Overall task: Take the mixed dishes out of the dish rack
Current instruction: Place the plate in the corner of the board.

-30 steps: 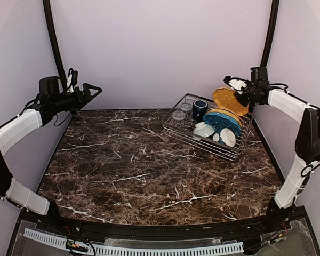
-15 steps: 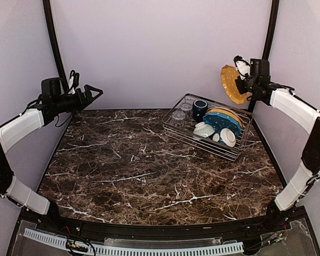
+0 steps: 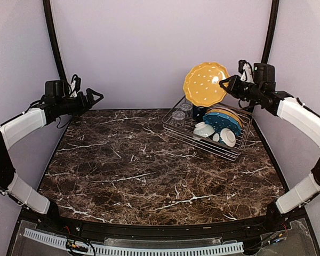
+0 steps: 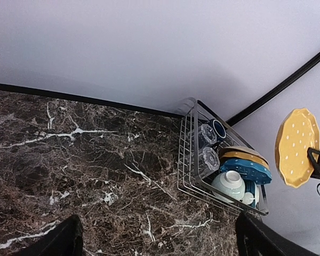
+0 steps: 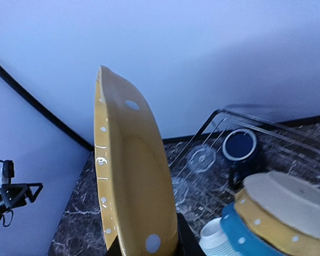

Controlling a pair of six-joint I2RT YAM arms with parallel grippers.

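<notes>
Mustard-yellow scalloped plate (image 3: 206, 84) w/ white dots is up in the air, standing on edge above the back-left end of the dish rack (image 3: 200, 143), clear of the wires. From the top view its dotted face turns toward the camera; the right wrist cam sees that plate (image 5: 130, 176) nearly edge-on, rim running straight up from the jaws. The right gripper (image 3: 224, 82) pinches its right rim, one finger on each face. The back wall is close behind and the corner pole just beside the arm, so open room lies mostly toward the marble table (image 3: 138, 170) in front and to the left. In the rack: navy mug (image 3: 199, 112) partly hidden by the plate, glass tumblers (image 3: 178, 114) at the left end, white bowls (image 3: 204, 129) in front of the blue dotted plate (image 3: 222, 121). The wrist view adds a cream plate (image 5: 293, 202) on top of that leaning stack (w/ another yellow one under it). The left gripper (image 3: 98, 95) hangs over the table's far-left corner, jaws spread, empty, well apart from the rack.
</notes>
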